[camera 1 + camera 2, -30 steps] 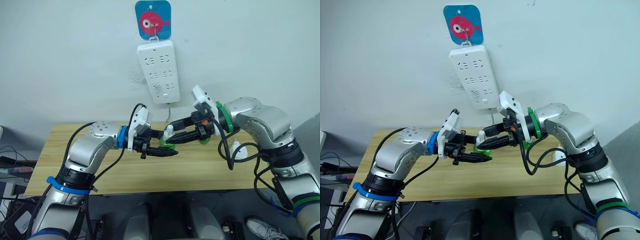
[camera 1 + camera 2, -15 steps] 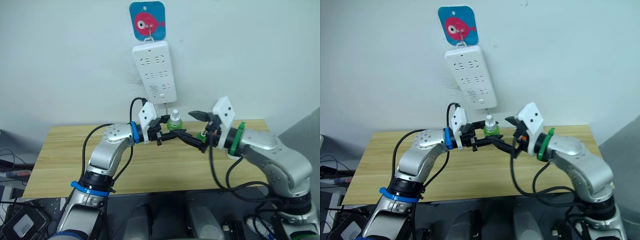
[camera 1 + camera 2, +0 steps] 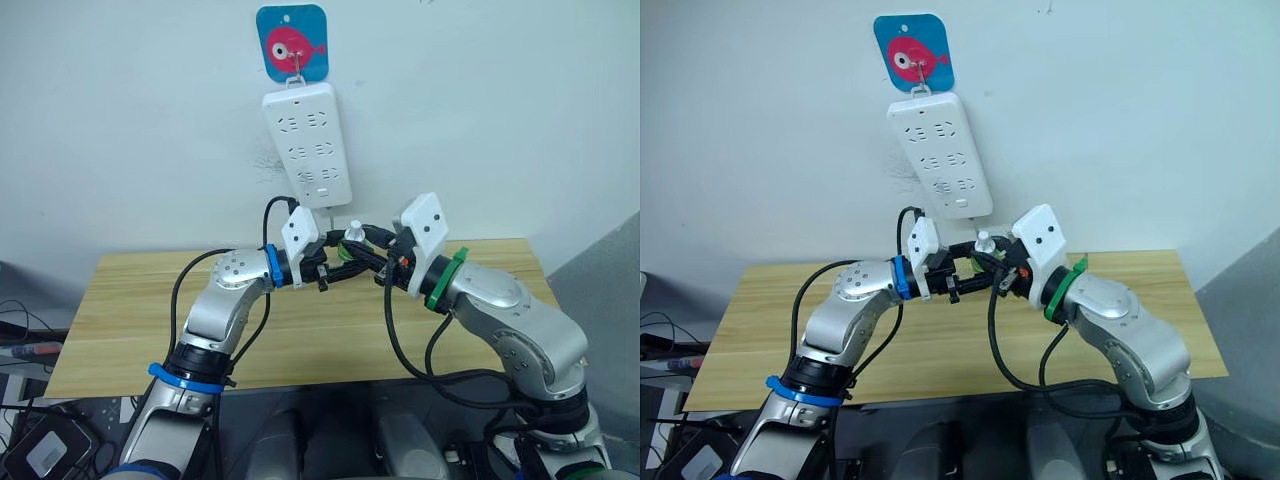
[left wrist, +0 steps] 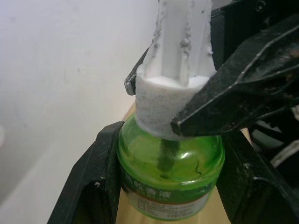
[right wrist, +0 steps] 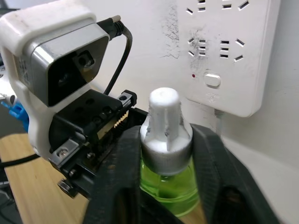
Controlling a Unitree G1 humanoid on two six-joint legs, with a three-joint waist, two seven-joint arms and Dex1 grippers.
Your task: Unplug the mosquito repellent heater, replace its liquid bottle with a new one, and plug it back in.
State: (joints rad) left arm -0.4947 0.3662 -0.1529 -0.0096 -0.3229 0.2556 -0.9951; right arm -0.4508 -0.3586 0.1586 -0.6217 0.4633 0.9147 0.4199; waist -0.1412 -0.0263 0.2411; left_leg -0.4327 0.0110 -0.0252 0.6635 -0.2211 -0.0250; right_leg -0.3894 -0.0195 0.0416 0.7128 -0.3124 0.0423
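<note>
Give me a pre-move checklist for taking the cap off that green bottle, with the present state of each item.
1. Left gripper clamps the green bottle at its body: ok.
2. Right gripper fingers flank the white cap: ok.
3. Bottle upright, cap on top: ok.
4. Right fingers pressing firmly on the cap: cannot tell.
5. Bottle held off the table, below the power strip: ok.

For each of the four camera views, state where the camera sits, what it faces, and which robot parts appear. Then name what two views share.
Left eye: head, facing the wall; arms meet under the power strip.
Right eye: same scene, table below.
Left wrist: along the left gripper, clamped on the green bottle.
Right wrist: along the right gripper, at the white cap.
Shared: both wrist views show bottle and opposite gripper.
</note>
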